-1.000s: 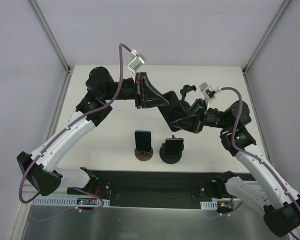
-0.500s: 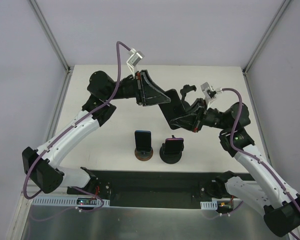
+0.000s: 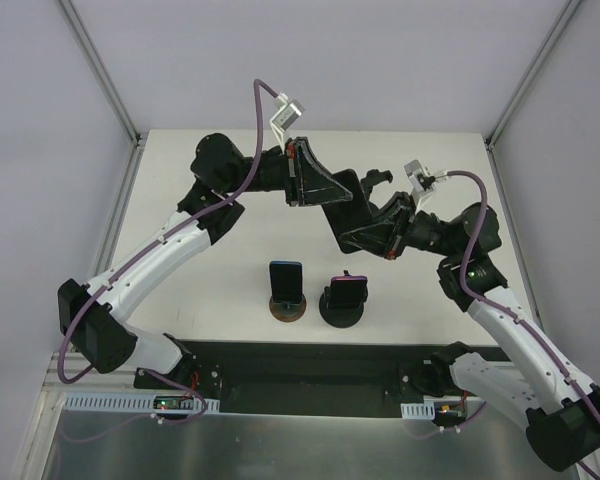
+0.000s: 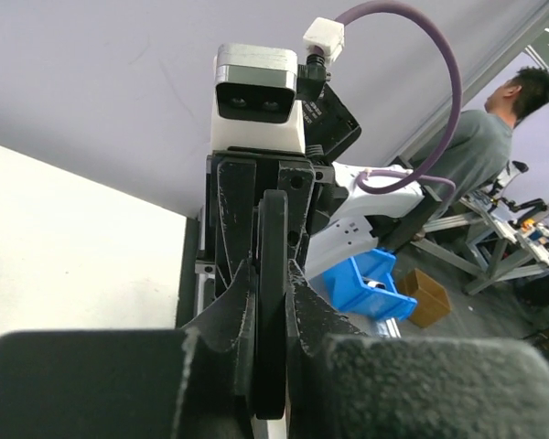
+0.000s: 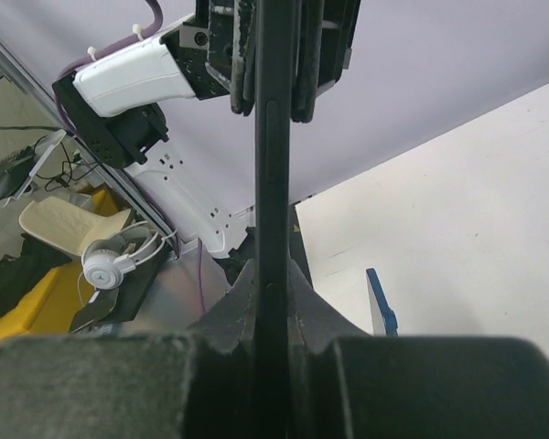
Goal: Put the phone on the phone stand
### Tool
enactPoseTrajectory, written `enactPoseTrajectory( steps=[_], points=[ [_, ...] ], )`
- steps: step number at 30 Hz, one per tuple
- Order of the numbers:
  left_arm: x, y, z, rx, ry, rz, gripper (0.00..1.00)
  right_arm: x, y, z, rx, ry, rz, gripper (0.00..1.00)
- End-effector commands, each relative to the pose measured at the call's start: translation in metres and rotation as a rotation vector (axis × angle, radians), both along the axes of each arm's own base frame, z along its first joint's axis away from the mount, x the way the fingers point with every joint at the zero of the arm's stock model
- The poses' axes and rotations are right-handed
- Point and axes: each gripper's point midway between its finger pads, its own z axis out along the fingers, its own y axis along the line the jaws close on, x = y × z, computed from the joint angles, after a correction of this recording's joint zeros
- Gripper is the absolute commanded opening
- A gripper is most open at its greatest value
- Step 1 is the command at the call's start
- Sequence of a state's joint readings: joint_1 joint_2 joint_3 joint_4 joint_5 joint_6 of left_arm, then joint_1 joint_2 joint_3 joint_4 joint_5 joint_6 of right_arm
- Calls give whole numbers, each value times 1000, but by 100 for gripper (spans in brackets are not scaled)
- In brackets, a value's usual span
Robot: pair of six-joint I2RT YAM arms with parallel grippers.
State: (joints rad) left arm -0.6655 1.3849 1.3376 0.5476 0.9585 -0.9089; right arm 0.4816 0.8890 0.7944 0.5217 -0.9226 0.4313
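Clamping thin black phone [image 4: 273,240]: left pincer [image 4: 272,315], right pincer [image 5: 273,288].

White worktop [image 3: 240,290] enclosed on three sides by pale lilac walls [image 3: 310,60] with grey corner posts [image 3: 100,70]; beyond its edge, a blue bin [image 4: 371,283] beside a cardboard box [image 4: 425,294] on the floor [image 4: 494,306].

The phone [image 3: 345,212] hangs between left gripper [image 3: 348,190] and right gripper [image 3: 357,235], behind two stands side by side: left handset [image 3: 286,282] on left stand [image 3: 288,310], right handset [image 3: 346,294] on right stand [image 3: 341,316].
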Motion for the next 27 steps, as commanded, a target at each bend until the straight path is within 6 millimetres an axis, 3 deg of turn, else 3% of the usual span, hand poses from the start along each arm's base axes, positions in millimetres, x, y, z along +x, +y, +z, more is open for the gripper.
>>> enactPoseTrajectory(
  steps=[1,2,3,4,5,7,10,14,16,19,20,24,27],
  points=[
    [-20,1,25,-24,-68,-37,0,12,-1,17,27,-90,-50,13],
    [-15,2,28,-14,-83,6,0,23,-7,15,13,-73,-98,27],
    [2,2,13,60,-87,119,0,31,-13,4,-28,-13,-139,41],
    [7,5,13,79,-110,166,0,40,-19,-2,-49,13,-185,63],
    [12,7,15,89,-139,207,0,54,-34,-5,-68,-4,-272,71],
    [27,15,12,120,-186,301,0,63,-48,-24,-149,58,-348,84],
    [51,26,6,155,-200,418,0,88,-78,-51,-280,70,-540,91],
    [71,34,5,177,-237,509,0,125,-120,-81,-432,95,-764,93],
    [79,32,6,183,-259,522,0,139,-131,-94,-520,75,-811,93],
    [87,25,3,196,-283,509,0,172,-154,-106,-604,88,-919,85],
    [93,23,-2,205,-277,506,0,183,-156,-115,-609,106,-924,84],
    [103,15,-4,210,-260,491,0,217,-151,-111,-543,36,-878,74],
    [99,7,-2,189,-311,425,0,227,-148,-119,-541,-41,-842,69]
  ],
)
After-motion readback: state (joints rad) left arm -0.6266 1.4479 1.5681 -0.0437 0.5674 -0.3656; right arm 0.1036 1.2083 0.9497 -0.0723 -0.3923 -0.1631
